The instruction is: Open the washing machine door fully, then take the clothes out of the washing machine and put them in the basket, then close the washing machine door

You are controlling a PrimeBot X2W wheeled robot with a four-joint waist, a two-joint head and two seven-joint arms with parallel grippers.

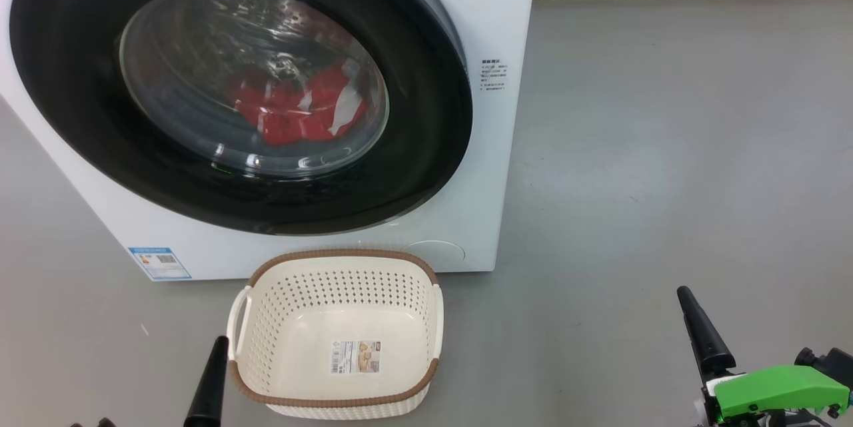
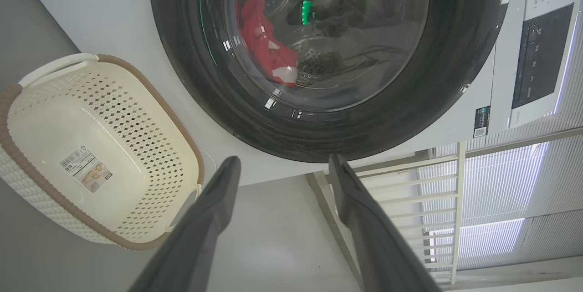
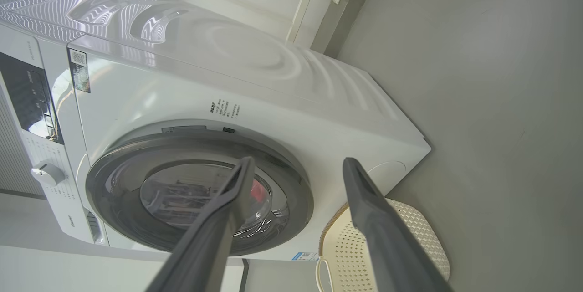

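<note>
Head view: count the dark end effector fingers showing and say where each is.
2. One finger at the lower left, beside the basket; the other finger at the lower right, over the floor. More may lie hidden below the bottom edge.

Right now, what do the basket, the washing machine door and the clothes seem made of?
The basket looks like moulded plastic, matte cream, perforated, with a brown woven-look rim. The washing machine door has a glossy black rim, probably plastic, around a clear reflective bowl, likely glass. The clothes are soft red-and-white fabric, crumpled.
</note>
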